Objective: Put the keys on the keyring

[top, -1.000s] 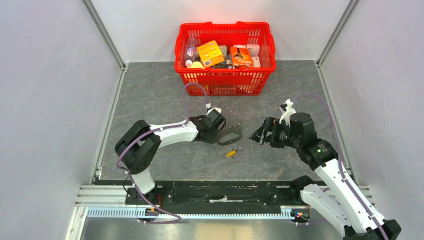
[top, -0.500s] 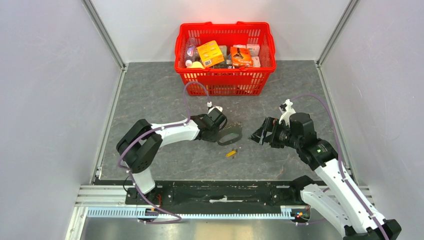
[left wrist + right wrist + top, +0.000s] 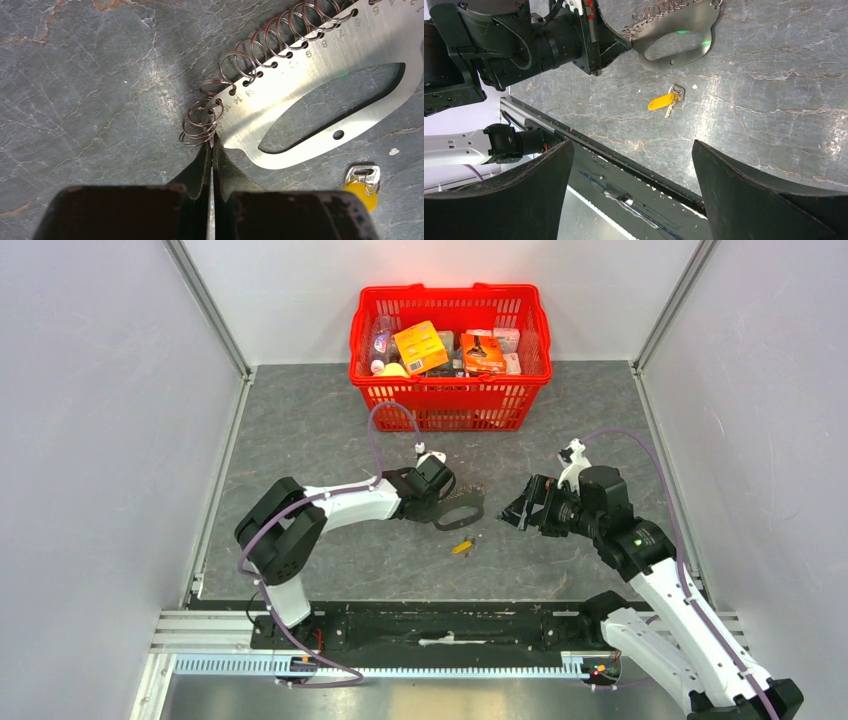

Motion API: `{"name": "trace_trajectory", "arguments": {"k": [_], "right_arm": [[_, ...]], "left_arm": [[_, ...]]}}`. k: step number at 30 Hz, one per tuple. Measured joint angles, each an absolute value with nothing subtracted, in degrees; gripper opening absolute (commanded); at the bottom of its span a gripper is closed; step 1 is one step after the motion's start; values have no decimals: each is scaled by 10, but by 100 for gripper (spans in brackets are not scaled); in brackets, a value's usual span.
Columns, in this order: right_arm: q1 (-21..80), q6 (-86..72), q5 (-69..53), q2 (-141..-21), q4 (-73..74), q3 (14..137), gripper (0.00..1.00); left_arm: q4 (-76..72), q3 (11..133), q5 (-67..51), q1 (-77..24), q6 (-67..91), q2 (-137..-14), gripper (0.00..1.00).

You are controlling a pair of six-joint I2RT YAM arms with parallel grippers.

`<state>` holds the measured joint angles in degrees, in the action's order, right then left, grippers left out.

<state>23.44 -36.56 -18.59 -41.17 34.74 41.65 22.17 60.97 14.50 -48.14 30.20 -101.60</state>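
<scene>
Steel keyring [image 3: 260, 110] on grey table [image 3: 330, 420], left arm [image 3: 340, 505] stretched low from 9 o'clock, left gripper [image 3: 212, 145] pinched closed at the coil end, yellow key [image 3: 661, 101] at keyring's 6 o'clock, right gripper [image 3: 633, 150] agape, empty, angled down.

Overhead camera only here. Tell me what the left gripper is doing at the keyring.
Observer: Left wrist view: the left gripper is shut, tips at the end loop of the coil on the keyring. I cannot confirm it pinches the wire.
Operator: Find me the green key.
Observer: Only a green glint shows at the rim of the keyring's cutout, too small to call a key.
Operator: Report the right gripper.
Observer: Right wrist view: the right gripper is wide open and empty. The yellow key lies on the table ahead of it, apart from the keyring.
</scene>
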Motion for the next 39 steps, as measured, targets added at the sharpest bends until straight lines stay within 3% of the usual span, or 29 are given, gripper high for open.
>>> {"name": "trace_trajectory", "arguments": {"k": [7, 17, 39], "right_arm": [[240, -366, -193, -420, 347, 416, 96], [246, -339, -204, -432, 376, 448, 96], [338, -257, -255, -512, 430, 640, 96]], "left_arm": [[225, 598, 141, -481, 270, -968, 2], [223, 577, 77, -481, 195, -784, 2], [300, 650, -234, -481, 81, -563, 2]]}}
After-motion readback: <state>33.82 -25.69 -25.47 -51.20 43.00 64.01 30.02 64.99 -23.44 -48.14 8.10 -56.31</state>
